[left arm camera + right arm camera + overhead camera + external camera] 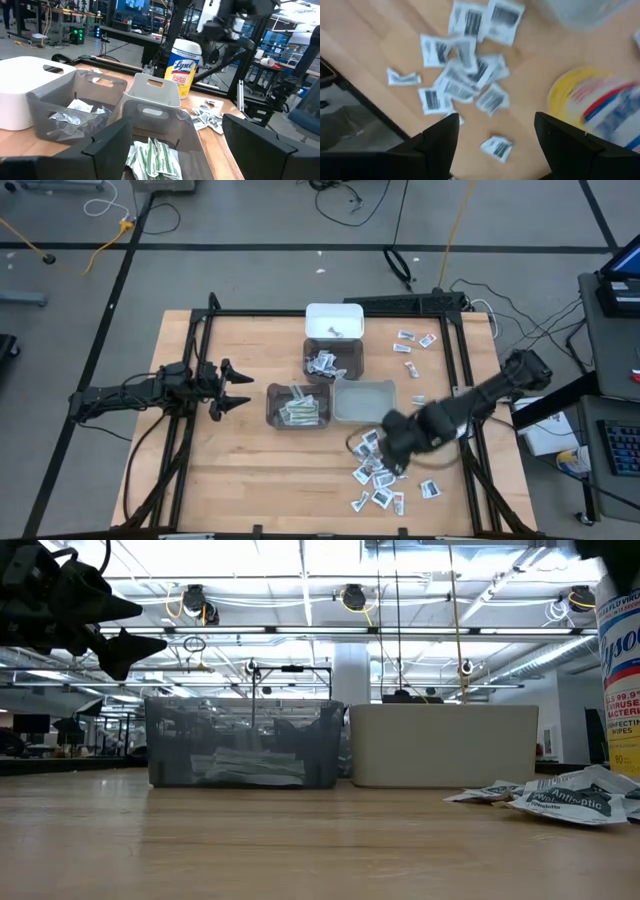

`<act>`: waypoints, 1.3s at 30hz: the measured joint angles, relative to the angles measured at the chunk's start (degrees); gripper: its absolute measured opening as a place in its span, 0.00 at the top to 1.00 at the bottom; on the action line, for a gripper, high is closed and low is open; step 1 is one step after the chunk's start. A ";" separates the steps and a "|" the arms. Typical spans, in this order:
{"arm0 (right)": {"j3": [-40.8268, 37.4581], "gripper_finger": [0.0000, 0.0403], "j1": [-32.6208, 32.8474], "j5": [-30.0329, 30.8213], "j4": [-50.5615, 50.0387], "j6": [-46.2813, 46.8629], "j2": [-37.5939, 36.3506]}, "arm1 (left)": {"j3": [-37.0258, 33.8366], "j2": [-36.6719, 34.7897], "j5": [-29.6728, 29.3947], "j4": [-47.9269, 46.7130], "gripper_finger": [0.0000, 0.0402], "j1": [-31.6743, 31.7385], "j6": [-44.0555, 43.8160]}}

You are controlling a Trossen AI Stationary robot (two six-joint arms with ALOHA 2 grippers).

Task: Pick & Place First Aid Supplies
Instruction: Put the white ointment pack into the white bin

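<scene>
A heap of square white sachets with dark print (375, 472) lies flat on the table near its near-right part; it also shows in the right wrist view (465, 75) and the low view (565, 798). My right gripper (392, 452) (496, 119) hovers open above this heap, touching nothing. A few more packets (415, 340) lie by the far right edge. My left gripper (238, 388) (177, 131) waits open in the air left of the bins, facing the grey bin holding green-striped strip wrappers (155, 157).
Four bins stand mid-table: a white one (334, 320), a grey one with sachets (333, 362), a grey one with strips (298, 406) and a pale one (365, 400). A yellow Lysol canister (592, 102) (185, 65) stands beside the heap, under my right arm.
</scene>
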 joint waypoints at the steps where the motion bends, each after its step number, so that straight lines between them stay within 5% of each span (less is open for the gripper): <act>1: -0.02 0.37 1.77 -0.81 0.79 2.50 0.61 | 0.00 -0.02 0.00 0.00 0.23 0.02 0.00; 8: -0.11 0.37 12.20 -2.66 7.99 17.45 5.50 | 0.00 -0.01 0.00 -0.02 0.23 0.02 0.00; 18: -0.11 0.37 18.58 -2.29 13.89 37.03 11.81 | 0.00 -0.01 0.00 -0.01 0.23 0.02 0.00; 39: -6.39 0.37 19.68 0.83 25.46 43.02 20.66 | 0.00 -0.01 0.00 0.00 0.23 0.01 0.00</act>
